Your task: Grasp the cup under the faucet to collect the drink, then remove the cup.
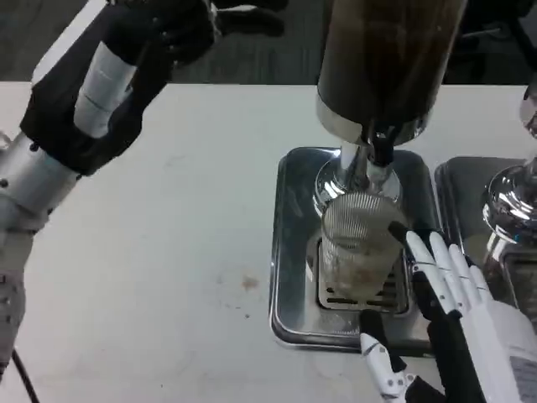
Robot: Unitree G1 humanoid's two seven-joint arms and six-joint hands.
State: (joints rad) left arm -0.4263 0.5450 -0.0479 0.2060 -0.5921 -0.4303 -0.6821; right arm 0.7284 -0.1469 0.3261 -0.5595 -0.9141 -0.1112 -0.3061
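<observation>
A clear ribbed cup stands upright on the slotted grate of the steel drip tray, right under the chrome faucet of the dispenser with dark drink. My right hand reaches in from the lower right. Its fingers lie along the cup's right side, with a dark fingertip touching the glass. The thumb is spread below the cup, apart from it. My left hand is raised at the top left, dark and blurred, so its fingers cannot be made out.
A second chrome dispenser base on its own tray stands close at the right edge. The white table spreads out to the left of the tray, with a small brown stain.
</observation>
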